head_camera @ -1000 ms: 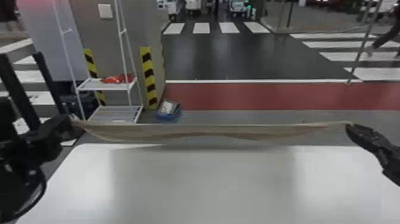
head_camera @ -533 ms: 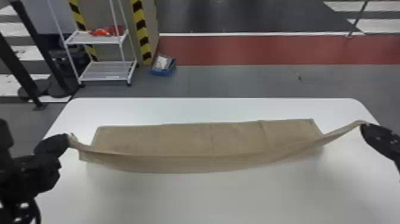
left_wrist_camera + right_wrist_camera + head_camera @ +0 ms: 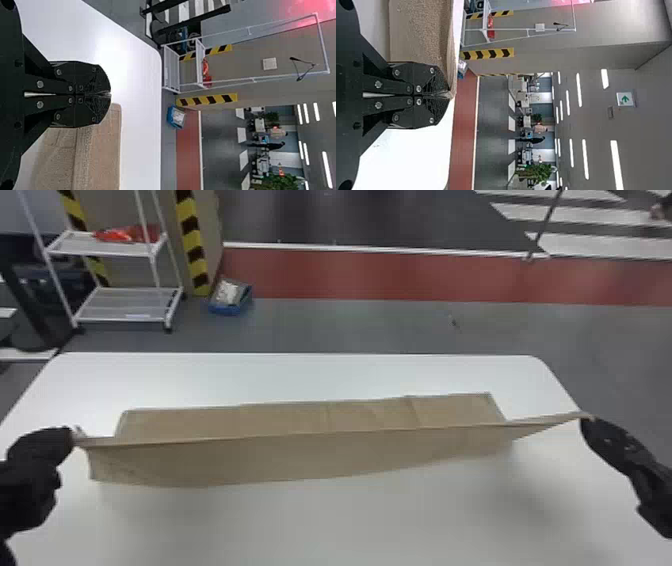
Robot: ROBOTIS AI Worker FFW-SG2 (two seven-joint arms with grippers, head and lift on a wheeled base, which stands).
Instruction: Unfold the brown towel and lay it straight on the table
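Observation:
My left gripper [image 3: 75, 436] is shut on one near corner of the brown towel [image 3: 300, 457], at the table's left. At the right, my right gripper [image 3: 586, 419] is shut on the opposite corner, pulled out sideways. Between them the held edge stretches across above the white table [image 3: 350, 525], one part hanging toward the front and a creased part lying behind it. In the left wrist view the left gripper [image 3: 110, 95] has closed fingers beside the towel [image 3: 99, 154]. The right wrist view has the right gripper [image 3: 451, 95] pinching the towel [image 3: 421, 35] at its tips.
Beyond the table's far edge stand a white rack [image 3: 125, 302] with a red item on its shelf and a blue box [image 3: 230, 297] on the floor, near a striped pillar [image 3: 192, 245]. The white tabletop extends in front of and behind the towel.
The towel, first stretched high at the table's far edge, has come down and nearer with both grippers. Part of it now lies on the table. The head view has tilted down.

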